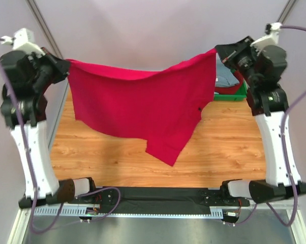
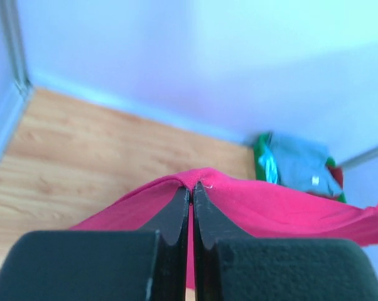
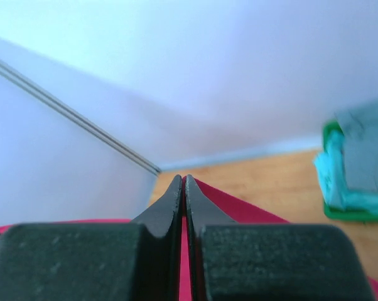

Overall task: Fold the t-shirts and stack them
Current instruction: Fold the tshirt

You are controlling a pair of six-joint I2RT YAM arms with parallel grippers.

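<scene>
Top view: red t-shirt [image 1: 138,107] hangs in the air above the table [image 1: 92,152], between left gripper [image 1: 66,67] and right gripper [image 1: 220,51], one corner sagging. Left wrist: jaws pinch only a thin hem, so it may slip. Right wrist: same shallow pinch, and uneven lowering would likely lay it crooked.

Crimson t-shirt [image 1: 143,104] hangs spread; grey-blue t-shirt [image 2: 299,164] seemingly folded.
</scene>
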